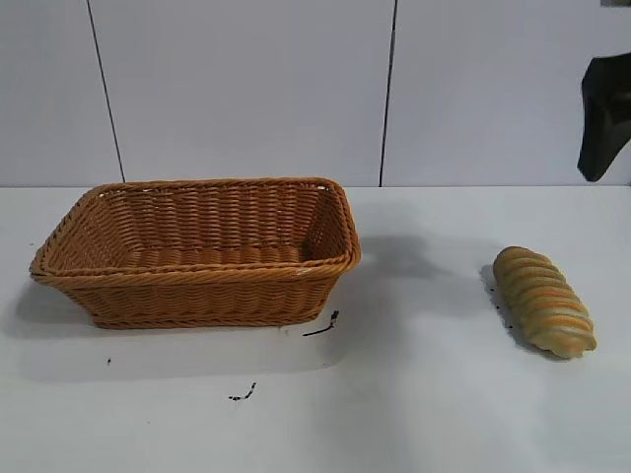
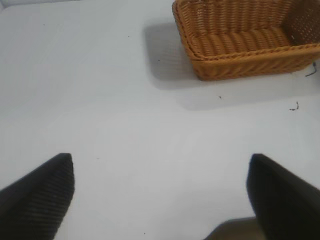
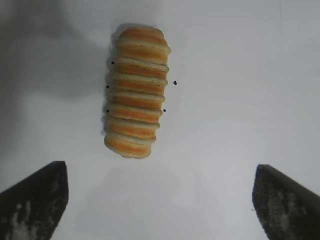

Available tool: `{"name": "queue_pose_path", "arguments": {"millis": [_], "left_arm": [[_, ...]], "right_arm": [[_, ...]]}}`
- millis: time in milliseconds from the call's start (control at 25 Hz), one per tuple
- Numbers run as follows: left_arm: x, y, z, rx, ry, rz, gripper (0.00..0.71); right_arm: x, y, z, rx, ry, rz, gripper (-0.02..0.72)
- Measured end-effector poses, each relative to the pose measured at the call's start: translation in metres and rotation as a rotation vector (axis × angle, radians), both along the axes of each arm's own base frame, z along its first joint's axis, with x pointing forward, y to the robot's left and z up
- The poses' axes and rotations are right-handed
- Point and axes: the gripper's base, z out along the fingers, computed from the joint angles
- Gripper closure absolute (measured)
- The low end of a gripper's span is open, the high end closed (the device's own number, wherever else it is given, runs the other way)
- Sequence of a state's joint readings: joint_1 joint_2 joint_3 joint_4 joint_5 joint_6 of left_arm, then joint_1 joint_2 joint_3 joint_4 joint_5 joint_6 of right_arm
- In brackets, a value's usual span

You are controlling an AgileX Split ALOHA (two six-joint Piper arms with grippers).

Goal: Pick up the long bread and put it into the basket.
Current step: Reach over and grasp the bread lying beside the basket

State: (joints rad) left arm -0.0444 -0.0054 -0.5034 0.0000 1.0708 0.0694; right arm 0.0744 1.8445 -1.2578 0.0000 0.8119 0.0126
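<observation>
The long bread (image 1: 543,300), a pale tan ridged loaf with orange-brown stripes, lies on the white table at the right; it also shows in the right wrist view (image 3: 136,91). The orange-brown wicker basket (image 1: 197,278) stands empty at the left; it also shows in the left wrist view (image 2: 235,60). My right gripper (image 3: 160,172) is open and empty, high above the table, with the bread ahead of its fingertips; part of it shows at the upper right edge of the exterior view (image 1: 601,116). My left gripper (image 2: 161,162) is open and empty over bare table, away from the basket.
Small black marks lie on the table in front of the basket (image 1: 321,327) and nearer the front edge (image 1: 244,393). A white panelled wall stands behind the table. Several tiny black specks lie beside the bread (image 3: 174,83).
</observation>
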Motion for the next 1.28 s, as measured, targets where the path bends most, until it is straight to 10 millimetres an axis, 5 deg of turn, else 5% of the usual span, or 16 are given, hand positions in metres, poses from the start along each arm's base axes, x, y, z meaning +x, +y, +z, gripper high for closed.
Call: {"name": "queue_pose_path", "arguments": {"millis": [360, 560, 640, 840, 1040, 1280], "left_arm": [[0.000, 0.000, 0.000, 0.000, 0.000, 0.000, 0.014], [0.000, 0.000, 0.000, 0.000, 0.000, 0.000, 0.014], [0.000, 0.000, 0.000, 0.000, 0.000, 0.000, 0.014], [0.000, 0.000, 0.000, 0.000, 0.000, 0.000, 0.014], [0.000, 0.000, 0.000, 0.000, 0.000, 0.000, 0.014], [0.000, 0.000, 0.000, 0.000, 0.000, 0.000, 0.014]], "right_arm": [[0.022, 0.002, -0.080, -0.002, 0.049, -0.006, 0.010], [0.024, 0.002, -0.091, -0.003, 0.056, -0.007, 0.018], [0.024, 0.002, -0.091, -0.002, 0.056, -0.009, 0.104], [0.023, 0.002, -0.091, -0.002, 0.066, -0.014, 0.461], [0.020, 0.001, -0.074, -0.011, 0.060, -0.006, 0.500], [0.032, 0.001, 0.008, -0.010, -0.009, -0.008, 0.516]]}}
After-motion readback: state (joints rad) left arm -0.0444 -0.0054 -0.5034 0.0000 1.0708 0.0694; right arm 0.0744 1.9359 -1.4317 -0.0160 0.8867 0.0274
